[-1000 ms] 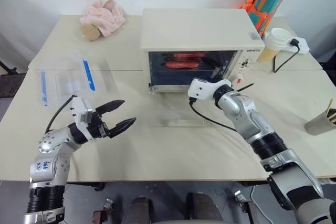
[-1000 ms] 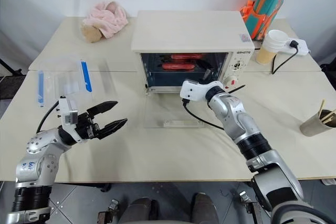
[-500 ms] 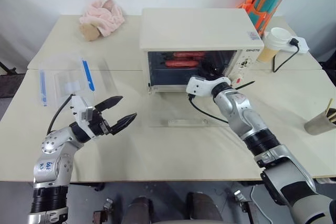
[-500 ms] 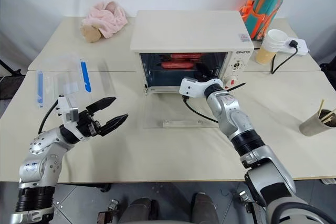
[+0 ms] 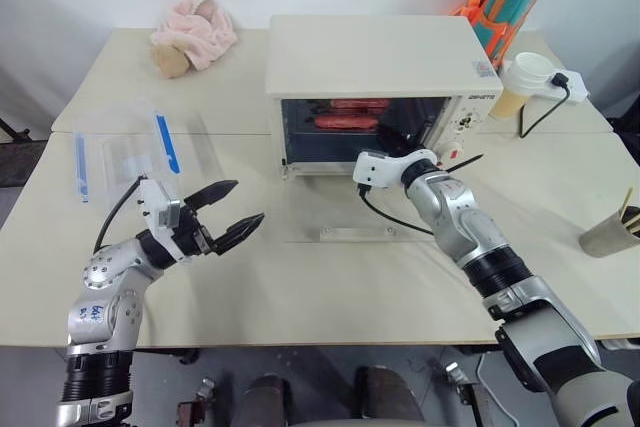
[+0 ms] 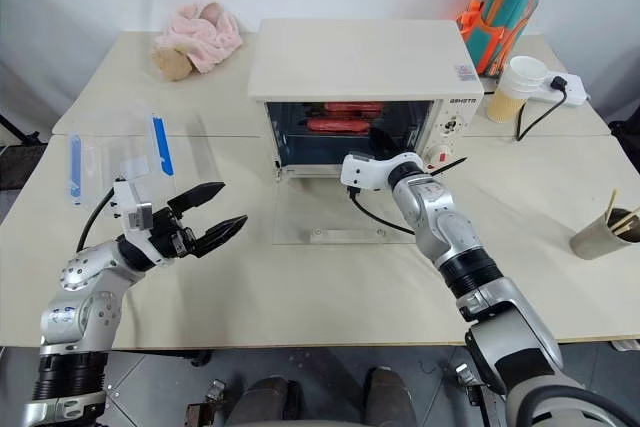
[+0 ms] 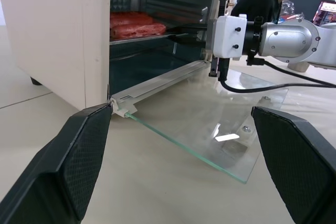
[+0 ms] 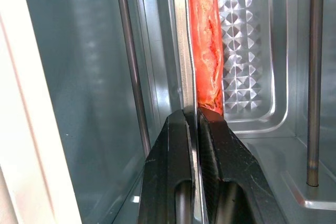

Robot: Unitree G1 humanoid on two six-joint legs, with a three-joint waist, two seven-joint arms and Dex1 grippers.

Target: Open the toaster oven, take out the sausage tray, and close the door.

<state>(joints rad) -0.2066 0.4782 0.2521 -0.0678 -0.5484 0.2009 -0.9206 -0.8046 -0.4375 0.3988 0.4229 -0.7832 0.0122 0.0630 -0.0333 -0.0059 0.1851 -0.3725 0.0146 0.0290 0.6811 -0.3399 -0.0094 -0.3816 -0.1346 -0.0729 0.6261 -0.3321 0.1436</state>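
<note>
The cream toaster oven [image 5: 370,52] stands at the back of the table. Its glass door [image 5: 335,209] lies folded down flat in front of it. Inside, the sausage tray [image 5: 345,124] sits on a shelf with reddish sausages [image 7: 134,22] on it. My right gripper [image 5: 392,137] reaches into the oven's mouth on the right side. In the right wrist view its two fingers [image 8: 173,145] are shut on the tray's thin metal rim [image 8: 189,66], beside a sausage [image 8: 206,51]. My left gripper [image 5: 248,201] hovers open over the table, left of the door, holding nothing.
A clear plastic box with blue clips [image 5: 135,152] lies at the left, and a pink cloth bundle [image 5: 195,32] at the back left. Right of the oven are a paper cup [image 5: 525,82], a power plug and a cable. A cup with sticks [image 5: 612,232] stands far right. A person [image 7: 268,1] sits beyond.
My right gripper has pushed slightly further into the oven and shut on the tray's rim. The left gripper has stayed open in the same place.
</note>
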